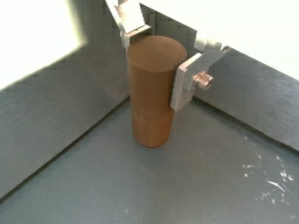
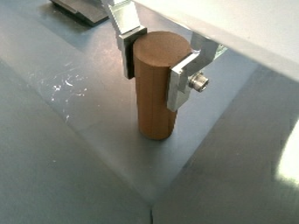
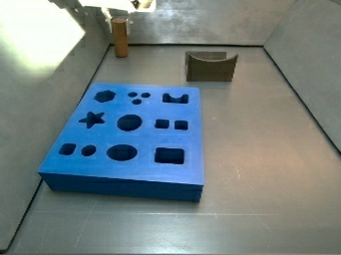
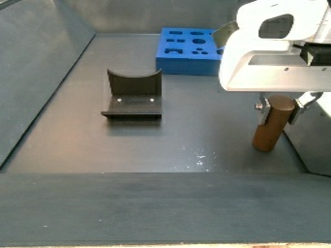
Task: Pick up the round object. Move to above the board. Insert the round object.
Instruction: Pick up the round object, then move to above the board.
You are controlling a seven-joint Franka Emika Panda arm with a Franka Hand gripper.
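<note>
The round object (image 1: 152, 105) is a slim orange-brown peg standing upright on the grey floor in a corner by the walls. It shows in both wrist views (image 2: 155, 105) and both side views (image 3: 120, 42) (image 4: 270, 131). My gripper (image 1: 159, 59) straddles the peg's top, with one silver finger pressed on each side of it (image 2: 156, 68). The peg's base rests on the floor. The board (image 3: 100, 136) is a flat blue slab with dark holes of many shapes. It lies well away from the peg and shows small at the far end in a side view (image 4: 175, 50).
A dark olive-grey block with a curved notch (image 3: 210, 66) stands on the floor apart from peg and board. Grey walls close the work area on all sides. The white wrist housing (image 4: 274, 48) hides part of the gripper.
</note>
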